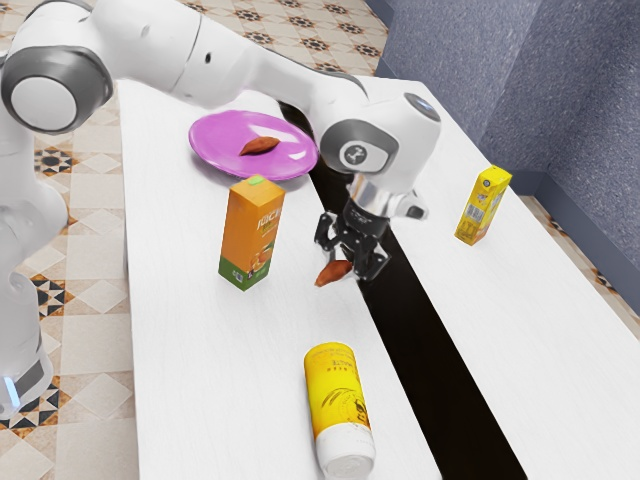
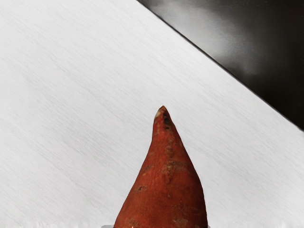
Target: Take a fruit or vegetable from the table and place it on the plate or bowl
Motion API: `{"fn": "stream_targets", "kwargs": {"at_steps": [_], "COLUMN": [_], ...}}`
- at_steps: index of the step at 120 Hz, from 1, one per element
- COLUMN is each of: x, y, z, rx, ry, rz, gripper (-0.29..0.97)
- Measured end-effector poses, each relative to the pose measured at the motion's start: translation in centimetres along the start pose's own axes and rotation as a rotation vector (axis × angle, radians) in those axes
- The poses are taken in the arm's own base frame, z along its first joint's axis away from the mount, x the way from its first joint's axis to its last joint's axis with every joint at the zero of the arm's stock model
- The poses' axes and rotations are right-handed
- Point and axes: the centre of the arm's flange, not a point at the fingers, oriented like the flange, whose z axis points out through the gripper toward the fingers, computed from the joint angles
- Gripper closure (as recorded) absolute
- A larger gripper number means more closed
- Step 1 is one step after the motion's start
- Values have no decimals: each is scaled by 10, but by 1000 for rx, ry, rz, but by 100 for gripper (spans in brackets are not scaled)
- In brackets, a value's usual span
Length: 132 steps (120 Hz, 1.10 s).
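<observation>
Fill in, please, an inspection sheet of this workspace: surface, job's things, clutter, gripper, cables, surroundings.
Surface: white table, split by a dark strip.
Job's things: reddish-brown pointed sweet potato at the gripper; round purple plate bearing a second sweet potato.
Clutter: upright orange juice carton; upright yellow carton beyond the strip; yellow bottle with white cap lying down.
Gripper: black two-finger gripper, shut on the first sweet potato, beside the strip.
Cables: nothing seen.
Surroundings: patterned floor tiles; blue-grey wall.
</observation>
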Motion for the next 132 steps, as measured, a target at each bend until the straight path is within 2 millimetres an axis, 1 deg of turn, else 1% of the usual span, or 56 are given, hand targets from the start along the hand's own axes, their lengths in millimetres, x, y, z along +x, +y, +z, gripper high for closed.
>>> {"fn": "stream_targets", "kwargs": {"at_steps": [7, 11, 20, 24, 27, 30, 33, 35, 39, 42, 44, 48, 52, 56, 60, 79, 84, 89, 98, 102, 106, 113, 120, 128, 132], "x": [4, 7, 14, 15, 19, 31, 50, 65, 92, 107, 114, 123, 127, 130, 132, 141, 145, 152, 172, 180, 185, 190, 191, 190, 186], "y": [-17, -28, -55, -69, -83, -105, -136, -161, -218, -255, -275, -304, -320, -325, -323, -291, -287, -296, -342, -353, -356, -352, -351, -357, -361], "z": [-39, -58, -84, -95, -101, -104, -104, -103, -102, -103, -102, -101, -100, -99, -96, -79, -72, -64, -46, -39, -33, -27, -28, -40, -54], "rx": [-38, -53, -58, -67, -73, -76, -79, -81, -87, -92, -94, -96, -96, -89, -77, -26, -15, -7, -14, -21, -29, -47, -65, -93, -116], "ry": [30, 42, 53, 53, 50, 42, 32, 26, 17, 16, 16, 17, 20, 22, 26, 35, 30, 21, -6, -15, -26, -33, -31, -12, -1], "rz": [-5, -14, -34, -39, -51, -85, -142, -190, -295, -363, -399, -447, -469, -475, -473, -432, -434, -459, -555, -574, -574, -555, -539, -527, -514], "gripper": [54, 53, 54, 53, 53, 54, 54, 54, 54, 54, 54, 53, 53, 53, 53, 54, 54, 54, 53, 53, 52, 35, 23, 14, 11]}}
